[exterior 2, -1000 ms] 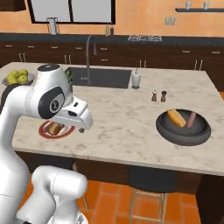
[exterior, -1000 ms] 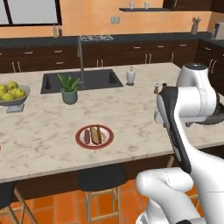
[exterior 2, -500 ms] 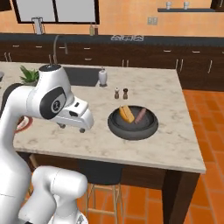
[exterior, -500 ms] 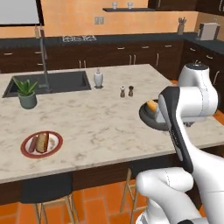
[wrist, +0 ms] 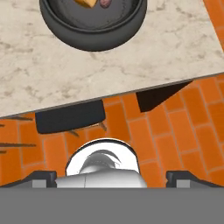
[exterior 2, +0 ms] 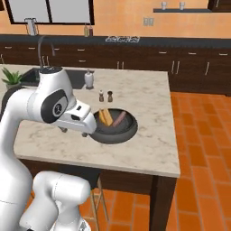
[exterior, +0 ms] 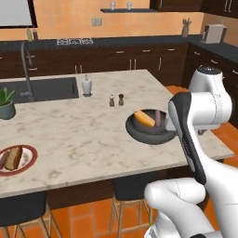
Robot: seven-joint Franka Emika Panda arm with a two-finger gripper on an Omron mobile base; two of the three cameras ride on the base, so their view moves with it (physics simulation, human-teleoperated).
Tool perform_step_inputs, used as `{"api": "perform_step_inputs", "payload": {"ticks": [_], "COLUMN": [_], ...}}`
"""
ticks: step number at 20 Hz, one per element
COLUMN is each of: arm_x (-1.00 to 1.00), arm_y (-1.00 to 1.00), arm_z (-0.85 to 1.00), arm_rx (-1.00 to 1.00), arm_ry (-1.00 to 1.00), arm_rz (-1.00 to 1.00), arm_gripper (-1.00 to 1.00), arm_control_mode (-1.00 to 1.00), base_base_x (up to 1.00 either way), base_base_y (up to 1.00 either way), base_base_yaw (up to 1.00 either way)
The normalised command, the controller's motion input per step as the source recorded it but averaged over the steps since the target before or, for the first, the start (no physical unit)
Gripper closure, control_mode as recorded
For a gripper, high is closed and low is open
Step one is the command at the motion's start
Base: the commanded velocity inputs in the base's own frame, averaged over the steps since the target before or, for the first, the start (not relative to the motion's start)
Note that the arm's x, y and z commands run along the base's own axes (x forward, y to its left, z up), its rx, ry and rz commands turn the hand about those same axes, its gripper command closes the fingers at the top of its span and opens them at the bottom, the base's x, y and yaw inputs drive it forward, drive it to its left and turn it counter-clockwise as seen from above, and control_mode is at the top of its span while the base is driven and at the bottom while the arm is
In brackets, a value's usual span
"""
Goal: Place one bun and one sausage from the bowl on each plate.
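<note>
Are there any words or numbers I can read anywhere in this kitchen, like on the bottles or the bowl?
None can be read.
The white bottle by the sink is plain.
The small shakers carry no label.
The dark bowl bears no marks.
The toaster on the back counter is too small to tell.

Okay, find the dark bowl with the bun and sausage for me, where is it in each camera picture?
Left base view: the bowl sits right of centre on the counter, beside the arm.
Right base view: the bowl is at centre, just right of the hand.
Hand view: the bowl is at the top edge, cut off.
Shared landmark: the salt and pepper shakers stand just behind it in both base views.
</note>
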Motion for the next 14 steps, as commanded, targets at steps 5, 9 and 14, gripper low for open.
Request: {"api": "perform_step_inputs", "payload": {"ticks": [5, 9, 14], "arm_x": [0.0, 0.0, 0.27], "arm_y": [0.0, 0.0, 0.05], "arm_z": [0.0, 0.0, 0.0], "arm_rx": [0.0, 0.0, 0.0], "arm_ry": [0.0, 0.0, -0.03], "arm_rz": [0.0, 0.0, 0.01], "arm_gripper": [-1.0, -1.0, -1.0], "arm_control_mode": [1.0, 1.0, -1.0], "base_base_x": [0.49, 0.48, 0.28], "base_base_y": [-0.44, -0.38, -0.17], "base_base_yaw": [0.0, 0.0, 0.0]}}
